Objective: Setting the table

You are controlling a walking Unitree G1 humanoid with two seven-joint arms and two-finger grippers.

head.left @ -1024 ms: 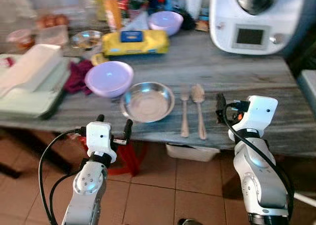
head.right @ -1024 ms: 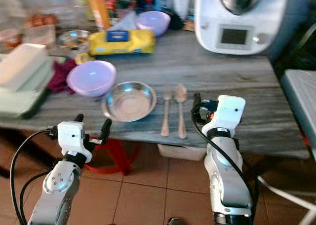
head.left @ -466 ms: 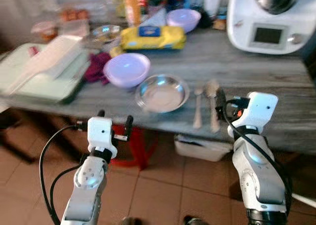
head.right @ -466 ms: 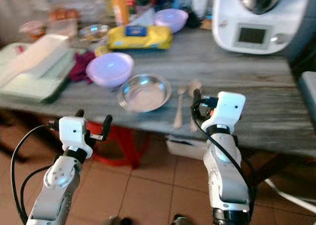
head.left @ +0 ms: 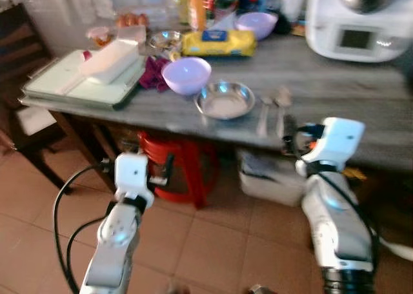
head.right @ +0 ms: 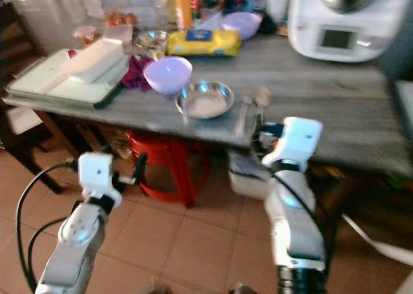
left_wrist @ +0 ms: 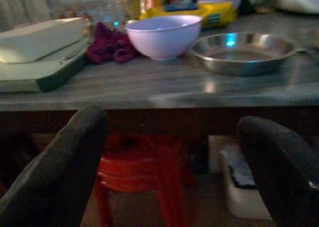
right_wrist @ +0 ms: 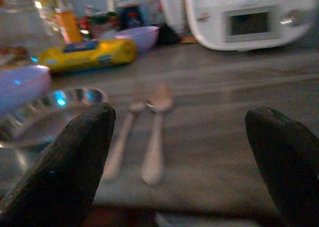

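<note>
The steel bowl [head.left: 224, 100] sits near the tabletop [head.left: 335, 91] front edge, lilac bowl [head.left: 186, 74] just behind-left of it, fork [head.left: 264, 113] and spoon [head.left: 281, 104] just right of it. Risk, as I judge it: the blurred, unsteady view could make a reach misjudge the edge and knock cutlery to the tiled floor [head.left: 213, 242]. Left tool [head.left: 137, 166] and right tool [head.left: 293, 139] hang spread and empty above the tabletop's level; a red stool [head.left: 177, 171] stands under it
</note>
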